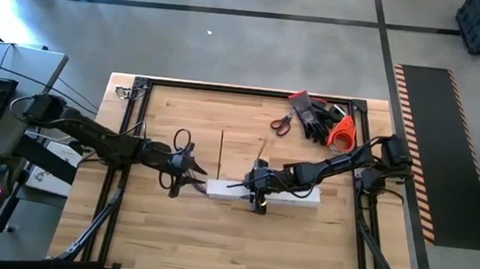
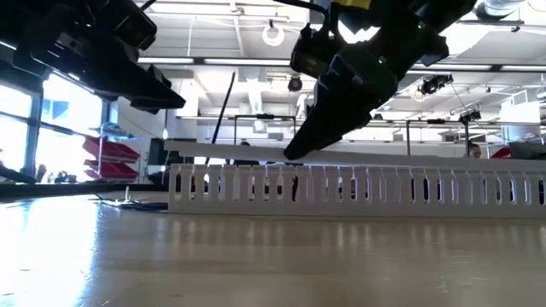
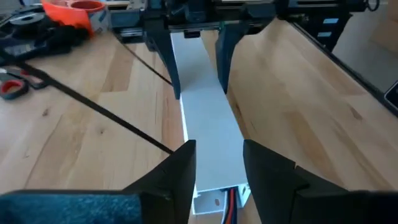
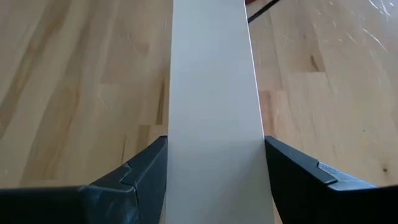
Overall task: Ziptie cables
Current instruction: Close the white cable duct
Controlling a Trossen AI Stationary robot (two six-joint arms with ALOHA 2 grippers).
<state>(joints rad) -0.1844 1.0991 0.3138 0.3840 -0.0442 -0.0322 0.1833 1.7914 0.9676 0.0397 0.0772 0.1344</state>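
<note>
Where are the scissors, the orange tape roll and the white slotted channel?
scissors [image 1: 281, 123]: high view, on the red handles.
orange tape roll [image 1: 341, 134]: high view, on its orange ring.
white slotted channel [image 2: 358, 186]: low view, on its slotted side wall.

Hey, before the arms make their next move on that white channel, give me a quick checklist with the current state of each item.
1. Right gripper straddles the flat white strip: ok.
2. Left gripper at the end of the white slotted channel, fingers apart: ok.
3. Strip fully seated on the channel: cannot tell.
4. Cables inside the channel: ok, coloured ends show.
5. Scissors away from both arms: ok.
</note>
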